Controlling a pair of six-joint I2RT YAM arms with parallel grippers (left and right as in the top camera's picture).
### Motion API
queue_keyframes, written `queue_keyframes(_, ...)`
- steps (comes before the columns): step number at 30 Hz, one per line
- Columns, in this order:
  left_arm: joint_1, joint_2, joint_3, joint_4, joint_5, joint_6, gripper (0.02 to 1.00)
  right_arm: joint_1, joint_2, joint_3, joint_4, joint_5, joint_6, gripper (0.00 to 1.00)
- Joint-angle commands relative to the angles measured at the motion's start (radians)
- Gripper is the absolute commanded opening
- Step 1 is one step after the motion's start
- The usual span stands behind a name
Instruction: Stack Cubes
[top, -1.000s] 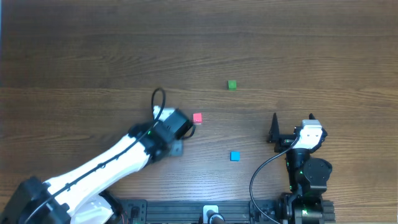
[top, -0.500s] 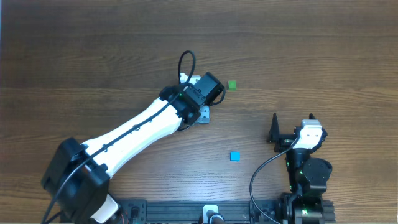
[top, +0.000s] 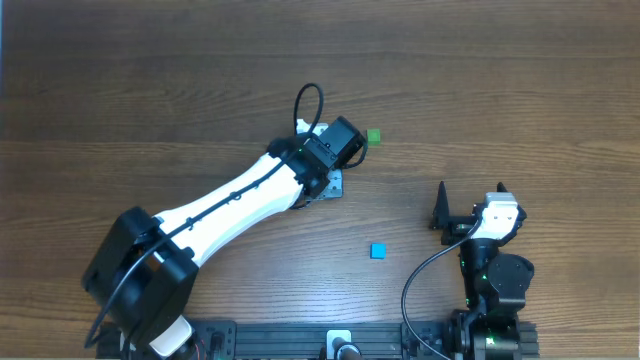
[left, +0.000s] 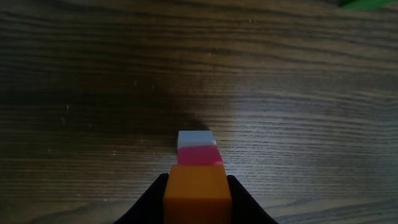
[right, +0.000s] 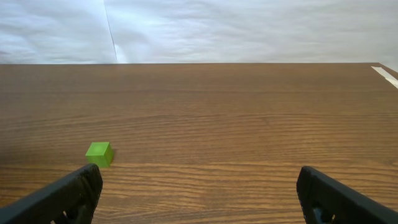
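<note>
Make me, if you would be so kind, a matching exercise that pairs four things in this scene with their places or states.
Things:
1. green cube
2. blue cube
3. orange cube
4. right gripper

Places or states:
A. open, holding nothing
B. held in the left gripper
C. alone on the table, nearer the arm bases
D. on the table, close to the left gripper

Pairs: 1-D, 2-C, 3-B, 4-A.
</note>
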Motion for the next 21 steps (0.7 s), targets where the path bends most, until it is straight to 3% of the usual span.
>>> queue_keyframes(1,-0.001,0.027,0.018,0.006,0.014,-0.011,0.15,-0.002,-0.003,-0.007,0.002,-0.008,-0.005,0.993)
queue_keyframes(13,-0.007,0.035,0.018,0.013,0.014,-0.011,0.165,-0.002,-0.003,-0.007,0.002,-0.008,-0.005,0.993)
queue_keyframes(21,-0.007,0.035,0.018,0.013,0.01,-0.011,0.321,-0.002,-0.003,-0.007,0.002,-0.008,-0.005,0.991)
